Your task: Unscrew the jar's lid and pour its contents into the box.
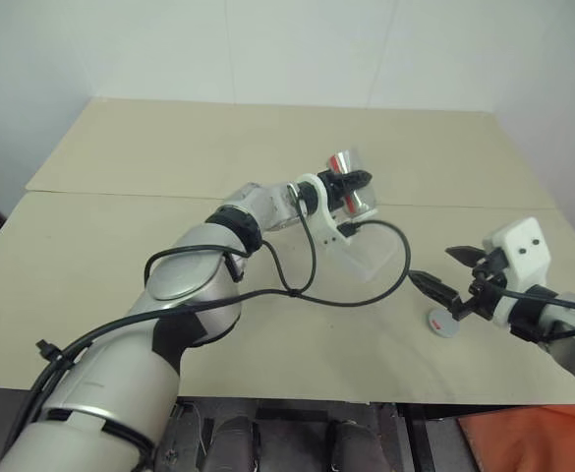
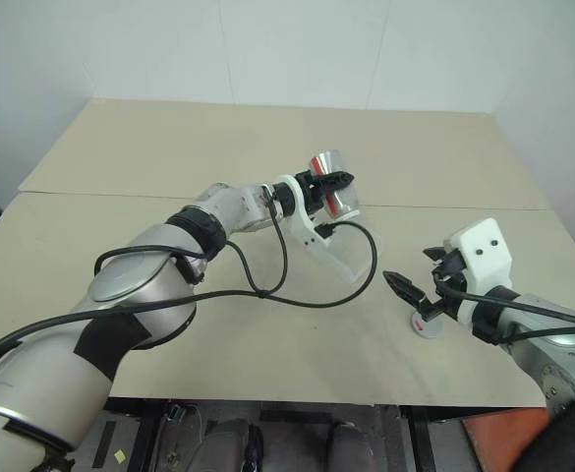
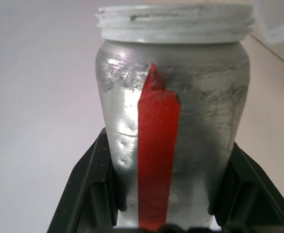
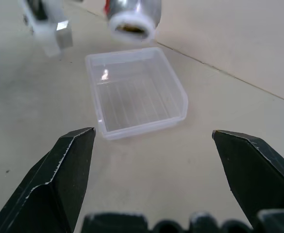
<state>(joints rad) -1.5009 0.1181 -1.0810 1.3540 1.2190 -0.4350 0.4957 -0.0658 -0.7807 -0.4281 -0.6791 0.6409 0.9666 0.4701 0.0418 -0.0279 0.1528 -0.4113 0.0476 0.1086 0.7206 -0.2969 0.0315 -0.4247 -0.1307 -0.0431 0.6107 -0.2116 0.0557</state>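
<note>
Now left pincer (image 1: 352,187) holds the jar (image 1: 350,180) tipped over the box (image 4: 137,92).

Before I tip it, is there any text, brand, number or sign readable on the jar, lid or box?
No readable text anywhere.
Jar, held in the left pincer: a plain red strip, no letters on it.
Lid, on the table by the open right pincer: a small red mark, too small to read.
Box: clear plastic, no print.
</note>
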